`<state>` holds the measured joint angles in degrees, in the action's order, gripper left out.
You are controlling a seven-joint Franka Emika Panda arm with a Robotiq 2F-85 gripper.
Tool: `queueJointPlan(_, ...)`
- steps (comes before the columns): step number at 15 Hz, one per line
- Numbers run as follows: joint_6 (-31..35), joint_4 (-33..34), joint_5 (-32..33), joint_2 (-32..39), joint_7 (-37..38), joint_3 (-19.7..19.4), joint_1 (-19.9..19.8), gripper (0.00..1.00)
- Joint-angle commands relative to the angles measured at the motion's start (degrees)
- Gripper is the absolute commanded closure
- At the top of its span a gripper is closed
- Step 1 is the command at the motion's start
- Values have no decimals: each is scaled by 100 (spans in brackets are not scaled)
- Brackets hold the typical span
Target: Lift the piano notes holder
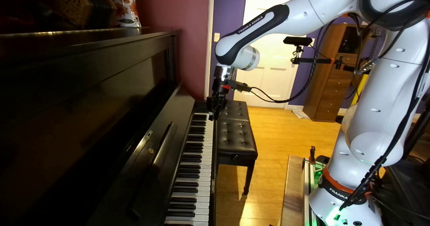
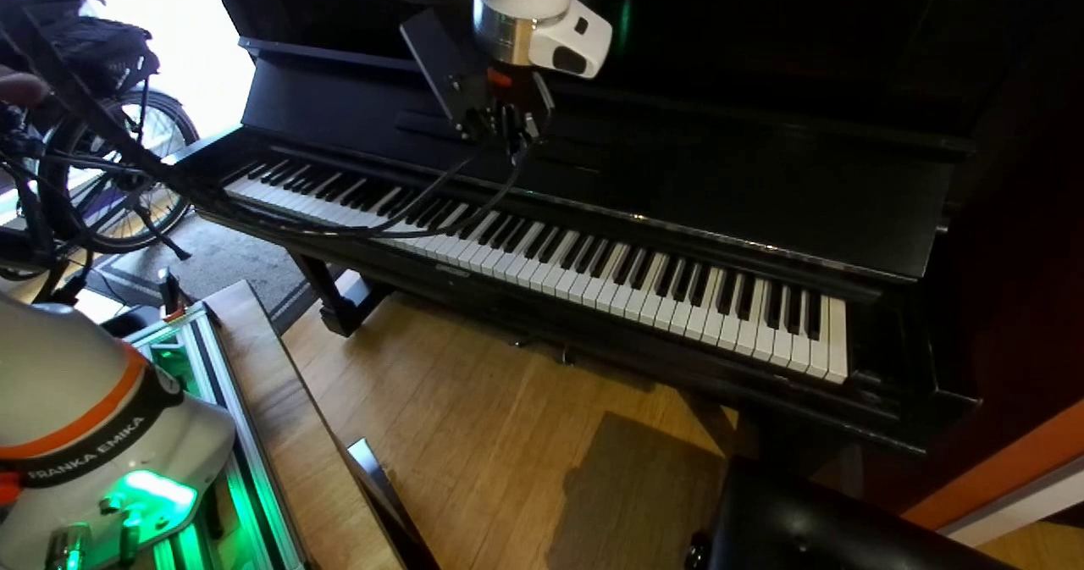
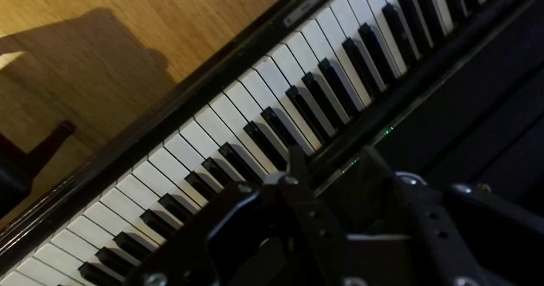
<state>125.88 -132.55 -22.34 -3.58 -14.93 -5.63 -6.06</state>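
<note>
We count one notes holder (image 1: 164, 145), one upright piano (image 1: 134, 68), one keyboard (image 2: 605, 286), one robot arm (image 1: 376, 111) and one gripper (image 3: 333, 158) with two fingers (image 3: 296, 167). The keys (image 1: 206, 155) are too many, and too often hidden, for us to number. Around these we find one tufted black bench (image 1: 235, 135) between four and five o'clock from the gripper, one flowered vase (image 1: 126, 6) on the piano top near eleven, one wooden cabinet (image 1: 329, 81) between two and three, and, in an exterior view, one bicycle (image 2: 124, 169) at nine.

The notes holder sits on the slanted panel (image 2: 745, 180) behind the keys, apart from the gripper and at about eight o'clock from it in an exterior view (image 1: 164, 145). We see a long, narrow wooden strip, glossy brown-black like the piano and much shorter than the keyboard, with a pale sheen down its face and its near end sinking into shadow. Whether it lies quite flat we cannot tell. In an exterior view the notes holder (image 2: 428, 124) shows as a faint bar at nine o'clock, running in behind the gripper. In the wrist view we cannot make out its edges with certainty. The fingers stand parted, with a moderate gap between them.
</note>
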Motion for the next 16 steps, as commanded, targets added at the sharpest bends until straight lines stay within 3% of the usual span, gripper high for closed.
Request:
queueJointPlan(1, 255, -1052, 1133, -1151, 189, 173, 136, 28)
queueJointPlan(5, 381, -1771, 1639, -2034, 199, 263, 212, 1)
queueJointPlan(11, 110, -2456, 2060, -3049, 500, 214, 111, 0)
queueJointPlan(13, 125, -2215, 1991, -2739, 405, 142, 233, 0)
queueJointPlan(16, 14, -2357, 2062, -2964, 417, 114, 172, 0)
